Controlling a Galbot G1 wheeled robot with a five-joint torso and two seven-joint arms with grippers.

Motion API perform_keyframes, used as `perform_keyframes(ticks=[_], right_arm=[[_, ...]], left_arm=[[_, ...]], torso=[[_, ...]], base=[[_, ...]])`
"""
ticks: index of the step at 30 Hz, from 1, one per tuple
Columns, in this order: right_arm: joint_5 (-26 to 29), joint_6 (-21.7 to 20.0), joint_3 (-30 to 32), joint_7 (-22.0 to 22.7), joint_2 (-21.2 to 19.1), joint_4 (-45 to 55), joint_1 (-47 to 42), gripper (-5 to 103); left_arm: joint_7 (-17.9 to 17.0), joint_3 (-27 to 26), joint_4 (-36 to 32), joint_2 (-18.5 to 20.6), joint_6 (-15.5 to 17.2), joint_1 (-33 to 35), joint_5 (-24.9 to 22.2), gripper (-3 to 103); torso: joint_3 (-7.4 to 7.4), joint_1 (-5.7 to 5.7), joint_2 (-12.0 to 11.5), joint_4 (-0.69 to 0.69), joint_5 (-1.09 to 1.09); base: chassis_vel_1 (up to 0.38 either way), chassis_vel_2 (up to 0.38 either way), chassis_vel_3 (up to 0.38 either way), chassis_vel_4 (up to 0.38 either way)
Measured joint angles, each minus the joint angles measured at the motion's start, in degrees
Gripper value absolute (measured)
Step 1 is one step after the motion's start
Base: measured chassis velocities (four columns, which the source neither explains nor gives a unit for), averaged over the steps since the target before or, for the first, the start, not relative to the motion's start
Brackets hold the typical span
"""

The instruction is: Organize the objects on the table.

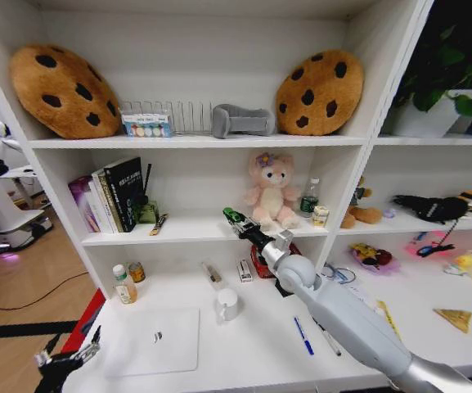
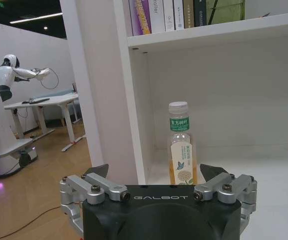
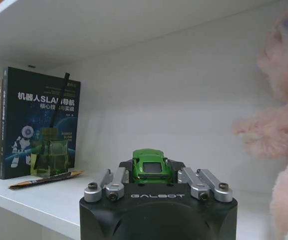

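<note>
- Green toy car [image 3: 149, 165] sits clamped between the fingers of the right hand [image 1: 234, 219], which hovers over the middle shelf [image 1: 195, 232], just beside the pink plush toy [image 1: 271, 192].
- In the right wrist view, the car's nose faces the shelf's back wall; a dark book [image 3: 39, 122], a green pen holder [image 3: 50, 156] and a loose pencil [image 3: 44, 179] are farther along the shelf.
- Left hand [image 1: 65, 360] hangs low at the worktop's [image 1: 260, 352] near left corner, fingers spread wide, holding nothing. Its wrist view faces a small bottle [image 2: 180, 145] of amber drink standing on the worktop.
- Still on the worktop: silver laptop [image 1: 155, 340], white mug [image 1: 227, 304], blue pen [image 1: 303, 335], black pen [image 1: 327, 339].
- Judgement: the car is being placed on the shelf; most of the tidying remains.
- Risks: a release above the shelf lets the car drop and roll on its wheels toward the front edge; drifting sideways would nudge the plush toy; the long forearm passes over the pens and could clip them if lowered.
</note>
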Motion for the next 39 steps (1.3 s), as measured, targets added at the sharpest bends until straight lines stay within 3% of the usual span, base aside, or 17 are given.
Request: perform_keyframes(ticks=[17,19,21,22,30,35,39], right_arm=[[0.08,-0.8,-4.4,2.33,3.25,-5.92,4.42,33],[0.13,-0.98,-4.4,2.67,3.31,-5.65,4.31,37],[0.2,-1.5,-4.3,3.52,3.47,-5.26,3.88,54],[0.2,-1.5,-4.3,3.52,3.47,-5.26,3.88,54],[0.18,-1.49,-3.92,5.01,3.53,-3.96,2.84,86],[0.0,-1.19,-3.87,5.35,3.11,-2.38,3.36,98],[0.82,-1.04,-1.75,5.57,0.08,4.88,-0.42,100]], left_arm=[[0.12,-0.99,1.38,1.16,-0.87,-0.18,-1.68,100],[0.12,-1.0,1.39,1.24,-0.87,-0.33,-1.75,100],[0.12,-0.88,1.54,1.27,-0.87,-0.56,-1.76,100],[0.12,-0.88,1.54,1.27,-0.87,-0.56,-1.76,100],[-0.03,-0.66,1.86,0.98,-1.09,-0.46,-1.79,100],[-0.1,-0.84,1.87,1.16,-1.16,-0.71,-1.88,100],[-0.47,-0.83,1.77,0.88,-1.44,-1.03,-1.88,100]], torso=[[-0.01,0.0,0.0,0.0,0.0],[-0.01,-0.01,0.0,0.0,0.0],[-0.01,-0.01,0.0,0.0,0.0],[-0.01,-0.01,0.0,0.0,0.0],[-0.01,-0.01,0.0,0.0,0.0],[-0.01,-0.01,0.0,0.0,0.01],[-0.01,-0.01,0.0,0.0,0.01]], base=[[0.0,0.0,0.0,0.0],[0.0,0.0,0.0,0.0],[0.0,0.0,0.0,0.0],[0.0,0.0,0.0,0.0],[0.0,0.0,0.0,0.0],[0.0,0.0,0.0,0.0],[0.0,0.0,0.0,0.0]])
